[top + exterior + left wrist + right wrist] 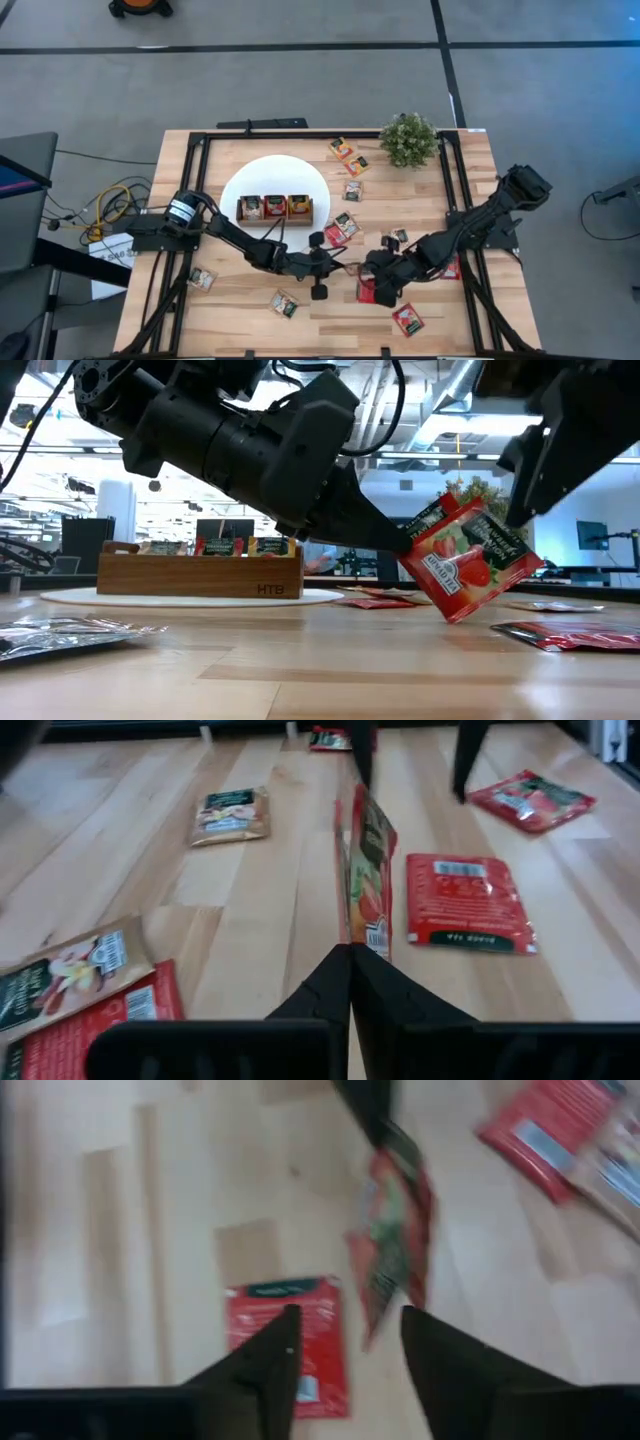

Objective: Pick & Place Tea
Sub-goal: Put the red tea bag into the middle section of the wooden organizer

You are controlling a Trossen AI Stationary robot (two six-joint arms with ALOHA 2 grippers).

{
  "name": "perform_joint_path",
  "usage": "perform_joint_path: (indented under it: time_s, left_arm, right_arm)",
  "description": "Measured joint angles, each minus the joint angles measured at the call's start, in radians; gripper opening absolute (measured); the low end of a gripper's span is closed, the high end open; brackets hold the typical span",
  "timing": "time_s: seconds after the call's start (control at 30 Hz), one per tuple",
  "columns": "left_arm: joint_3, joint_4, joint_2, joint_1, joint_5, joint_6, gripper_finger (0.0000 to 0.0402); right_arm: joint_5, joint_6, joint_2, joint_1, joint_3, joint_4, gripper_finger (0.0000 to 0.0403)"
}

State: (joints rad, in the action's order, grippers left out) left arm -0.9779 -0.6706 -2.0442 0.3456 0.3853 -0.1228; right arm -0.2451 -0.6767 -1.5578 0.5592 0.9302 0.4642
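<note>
Pinched edge-on between the closed fingers of the left gripper, a red strawberry sachet is hanging tilted just above the table near the middle of its front edge. Facing it, the right gripper is hovering with fingers spread (grasping nothing). Another red sachet is lying flat beside them.
</note>
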Motion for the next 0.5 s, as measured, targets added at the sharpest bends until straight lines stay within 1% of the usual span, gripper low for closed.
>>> perform_joint_path:
  time_s: [0.07,0.13,0.2,0.27,0.3,0.37,0.5]
  left_arm:
    - [0.001,0.018,0.017,0.002,0.010,0.001,0.0000]
    - [0.000,0.029,0.035,0.002,0.013,0.003,0.0000]
    - [0.000,0.046,0.041,0.002,0.026,0.003,0.0000]
    - [0.000,0.054,0.041,0.002,0.032,0.003,0.0000]
    - [0.000,0.055,0.041,0.002,0.034,0.003,0.0000]
    - [0.000,0.056,0.041,0.002,0.039,0.002,0.0000]
    - [0.000,0.056,0.041,0.002,0.039,-0.002,0.0000]
  right_arm:
    - [0.000,-0.022,0.000,-0.010,0.000,0.027,0.0195]
    - [-0.036,-0.022,0.000,-0.016,0.000,0.025,0.0212]
    - [-0.056,-0.020,0.000,-0.017,0.000,0.008,0.0216]
    - [-0.055,-0.007,0.000,-0.017,0.000,-0.015,0.0206]
    - [-0.052,-0.007,0.000,-0.017,0.000,-0.024,0.0194]
    - [-0.045,-0.006,0.000,-0.017,0.000,-0.039,0.0158]
    - [-0.049,-0.004,0.000,-0.018,0.000,-0.039,0.0050]
